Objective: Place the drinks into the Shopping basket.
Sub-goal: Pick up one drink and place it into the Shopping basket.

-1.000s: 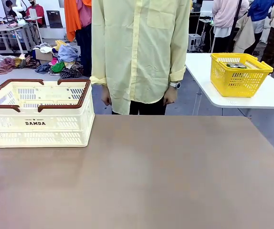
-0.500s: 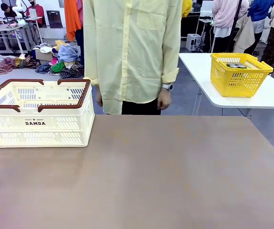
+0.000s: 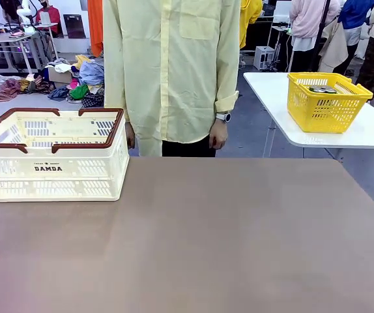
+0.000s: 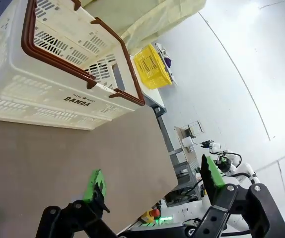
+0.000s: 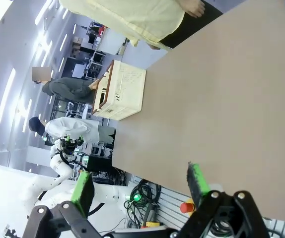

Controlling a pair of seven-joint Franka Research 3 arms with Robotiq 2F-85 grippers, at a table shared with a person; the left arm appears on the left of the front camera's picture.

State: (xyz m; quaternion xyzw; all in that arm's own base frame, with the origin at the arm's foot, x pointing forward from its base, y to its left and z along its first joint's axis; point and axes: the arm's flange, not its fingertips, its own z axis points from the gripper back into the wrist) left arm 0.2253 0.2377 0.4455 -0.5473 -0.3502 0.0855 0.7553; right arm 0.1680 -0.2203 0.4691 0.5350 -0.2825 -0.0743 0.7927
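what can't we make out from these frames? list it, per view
- Shopping basket floor: the near wall hides it in the front and left wrist views, so whether anything lies inside is unsettled.
- Yellow basket contents: front view, something dark on top, too small and far to identify.
- Person's hand: front view, palm turned away, so empty or not is unclear.

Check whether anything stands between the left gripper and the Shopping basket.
Nothing visible does. Bare brown table runs from the open left gripper to the Shopping basket, and the person stands beyond the table's far edge.
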